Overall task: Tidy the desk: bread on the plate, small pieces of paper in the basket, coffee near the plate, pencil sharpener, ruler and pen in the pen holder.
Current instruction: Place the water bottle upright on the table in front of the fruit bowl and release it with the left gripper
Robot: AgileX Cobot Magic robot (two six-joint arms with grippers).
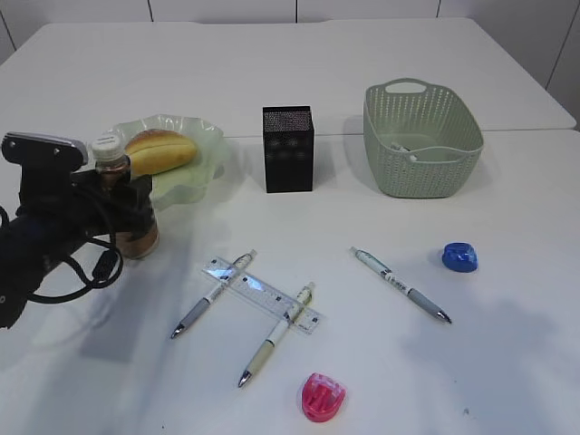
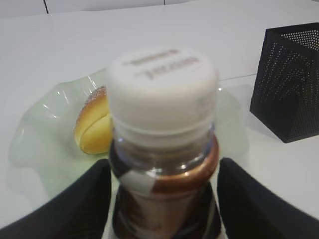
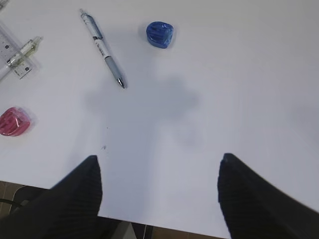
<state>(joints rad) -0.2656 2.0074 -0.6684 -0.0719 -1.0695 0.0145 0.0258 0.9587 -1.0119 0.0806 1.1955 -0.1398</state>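
The coffee bottle [image 2: 164,164] stands between the left tool's [image 2: 164,199] fingers, just beside the plate [image 1: 204,168] holding bread [image 1: 161,150]. Whether they clamp it, I cannot tell. Full, smooth plastic: probably weighty, slippery; grip its body below the cap. The right tool [image 3: 159,194] hangs released.

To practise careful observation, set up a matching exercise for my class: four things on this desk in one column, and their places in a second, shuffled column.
Things
1. bread
2. coffee bottle
3. blue pencil sharpener
4. ruler

Places
A. lying on top of two pens
B. between the fingers of the left gripper
C. on the green plate
D. alone on the table, in front of the basket

Pairs: 1-C, 2-B, 3-D, 4-A
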